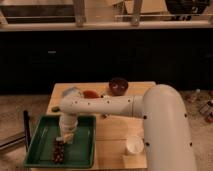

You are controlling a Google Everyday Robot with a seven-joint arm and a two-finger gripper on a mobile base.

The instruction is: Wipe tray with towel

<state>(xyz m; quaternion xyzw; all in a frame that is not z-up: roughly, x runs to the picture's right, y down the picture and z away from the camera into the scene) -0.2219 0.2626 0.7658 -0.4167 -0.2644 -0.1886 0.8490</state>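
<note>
The green tray (82, 150) lies at the table's front left corner. My white arm reaches in from the right, bends above the tray's far rim and points down into it. The gripper (62, 140) is low over the tray's middle-left, at or just above its floor. A small pale patch at its tip may be the towel (59, 139); I cannot tell for sure. A dark reddish-brown clump (58, 151) lies on the tray floor just in front of the gripper.
A blue pad (70, 92) lies at the table's back left, with an orange-red item (90, 93) beside it. A dark bowl (118, 86) stands at the back. A white cup (134, 145) stands front right. A black post (26, 126) stands left of the tray.
</note>
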